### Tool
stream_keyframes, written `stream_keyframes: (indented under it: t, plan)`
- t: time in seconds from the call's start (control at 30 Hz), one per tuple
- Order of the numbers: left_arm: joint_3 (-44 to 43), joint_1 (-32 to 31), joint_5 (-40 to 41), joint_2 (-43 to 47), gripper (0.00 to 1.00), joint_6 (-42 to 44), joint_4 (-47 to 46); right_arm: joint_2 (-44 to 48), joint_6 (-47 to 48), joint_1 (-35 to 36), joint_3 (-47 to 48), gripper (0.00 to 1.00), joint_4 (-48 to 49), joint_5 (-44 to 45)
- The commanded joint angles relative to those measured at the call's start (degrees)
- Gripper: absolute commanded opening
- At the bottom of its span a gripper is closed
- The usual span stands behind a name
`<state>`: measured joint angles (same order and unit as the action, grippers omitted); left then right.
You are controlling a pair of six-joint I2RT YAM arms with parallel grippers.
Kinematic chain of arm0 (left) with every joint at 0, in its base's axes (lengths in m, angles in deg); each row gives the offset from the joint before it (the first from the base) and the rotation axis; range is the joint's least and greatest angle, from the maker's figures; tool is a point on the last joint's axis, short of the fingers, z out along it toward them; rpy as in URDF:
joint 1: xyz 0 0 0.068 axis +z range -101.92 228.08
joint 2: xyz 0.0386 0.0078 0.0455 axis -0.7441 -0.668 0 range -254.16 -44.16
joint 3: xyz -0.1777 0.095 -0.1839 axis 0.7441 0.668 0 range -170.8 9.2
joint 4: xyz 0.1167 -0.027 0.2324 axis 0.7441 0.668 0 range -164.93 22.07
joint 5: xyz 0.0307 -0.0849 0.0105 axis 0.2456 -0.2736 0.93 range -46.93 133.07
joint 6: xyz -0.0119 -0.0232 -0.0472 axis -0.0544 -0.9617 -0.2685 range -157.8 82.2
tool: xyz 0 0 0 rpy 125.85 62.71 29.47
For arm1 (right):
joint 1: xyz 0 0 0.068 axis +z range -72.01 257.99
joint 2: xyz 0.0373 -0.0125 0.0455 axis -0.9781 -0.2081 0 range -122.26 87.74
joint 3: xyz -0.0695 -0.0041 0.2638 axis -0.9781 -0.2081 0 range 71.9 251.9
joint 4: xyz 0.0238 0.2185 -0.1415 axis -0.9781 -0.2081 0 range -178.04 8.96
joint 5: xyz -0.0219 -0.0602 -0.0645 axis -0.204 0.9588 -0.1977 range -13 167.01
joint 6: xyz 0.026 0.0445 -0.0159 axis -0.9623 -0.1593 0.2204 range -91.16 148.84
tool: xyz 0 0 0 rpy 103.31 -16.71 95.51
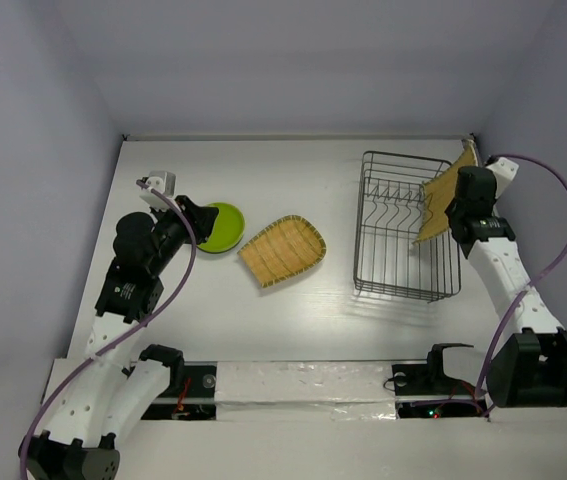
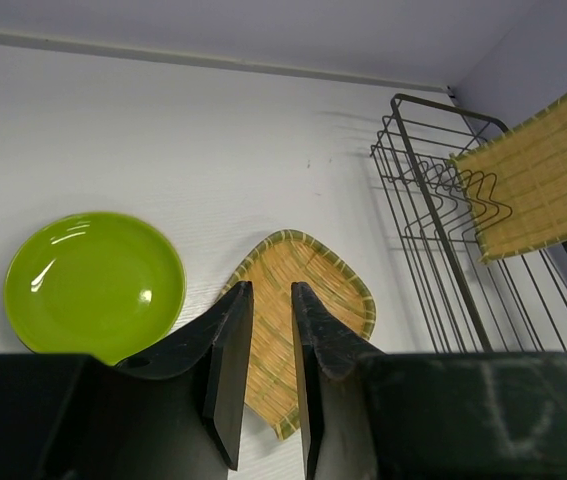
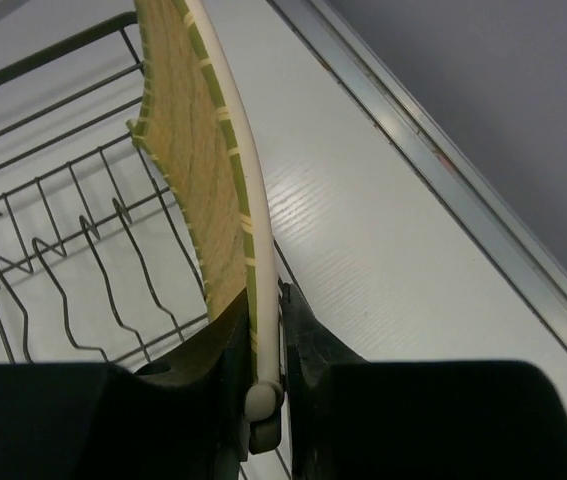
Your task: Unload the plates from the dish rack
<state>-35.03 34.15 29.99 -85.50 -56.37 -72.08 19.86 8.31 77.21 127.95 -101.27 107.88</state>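
The dark wire dish rack (image 1: 406, 293) stands at the right, its prongs (image 3: 58, 262) bare. My right gripper (image 1: 457, 208) (image 3: 266, 300) is shut on the rim of a tan woven plate (image 1: 441, 203) (image 3: 185, 150), holding it on edge and tilted above the rack's right side. A second tan woven plate (image 1: 283, 250) (image 2: 335, 287) lies flat mid-table. A lime green plate (image 1: 223, 227) (image 2: 93, 285) lies left of it. My left gripper (image 1: 195, 216) (image 2: 271, 288) hovers by the green plate's near left edge, slightly open and holding nothing. No teal or cream plates are in view.
Walls close the table at the back and at both sides. The rack (image 2: 433, 210) sits close to the right wall, with a raised strip (image 3: 433, 150) along the table edge beside it. A white padded bar (image 1: 303, 382) runs between the arm bases.
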Motion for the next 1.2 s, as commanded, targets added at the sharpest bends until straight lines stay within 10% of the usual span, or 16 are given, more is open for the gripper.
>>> stream_keyframes:
  t: [0.0,0.7,0.9,1.17]
  plan:
    - [0.2,-0.3,-0.3,1.4,0.20,-0.2,-2.4,2.7,0.8,-0.5,5.9,0.04,0.9,1.8]
    - [0.3,-0.3,-0.5,0.8,0.20,-0.3,-2.4,3.8,13.0,14.7,26.4,0.00,-10.4,13.5]
    - [0.2,-0.3,0.7,1.3,0.20,-0.2,-2.4,7.5,4.0,22.6,23.9,0.00,-5.1,-13.1]
    - [0.2,-0.3,1.3,1.2,0.20,0.2,-2.5,0.1,-7.0,39.3,11.1,0.00,14.5,-23.9]
